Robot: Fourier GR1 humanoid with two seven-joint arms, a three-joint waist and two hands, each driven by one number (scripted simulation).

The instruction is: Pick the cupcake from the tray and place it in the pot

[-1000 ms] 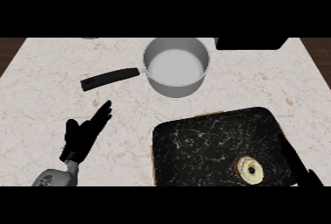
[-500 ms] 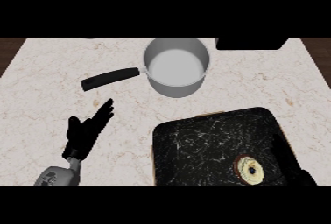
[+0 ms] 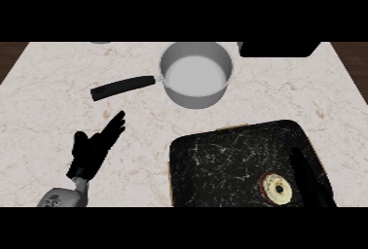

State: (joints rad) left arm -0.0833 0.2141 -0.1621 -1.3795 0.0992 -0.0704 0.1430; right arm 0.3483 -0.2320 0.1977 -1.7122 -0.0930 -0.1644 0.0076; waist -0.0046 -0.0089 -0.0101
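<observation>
While the cupcake (image 3: 277,188) lies untouched in the black tray's (image 3: 215,165) near right corner, the right hand (image 3: 310,177) has slid over the tray beside it, its fingers unreadable. Left hand (image 3: 96,148) rests open; the grey pot (image 3: 195,73) waits far off.

Count, head view.

Pots: one (image 3: 194,73), grey, with one black handle (image 3: 122,88).

Trays: one (image 3: 230,165), black with pale marbling.

Cupcakes: one (image 3: 277,188), on the tray.

Hands: one plainly seen, the left hand (image 3: 96,147), black, fingers straight. A dark shape over the tray's right part (image 3: 310,176) may be the second; cannot tell.

Forearms: one grey forearm (image 3: 61,198), at the lower edge.

Dark things at the far edge: one black block (image 3: 279,48), cut off by the view.

Tabletops: one (image 3: 57,107), pale and speckled.
</observation>
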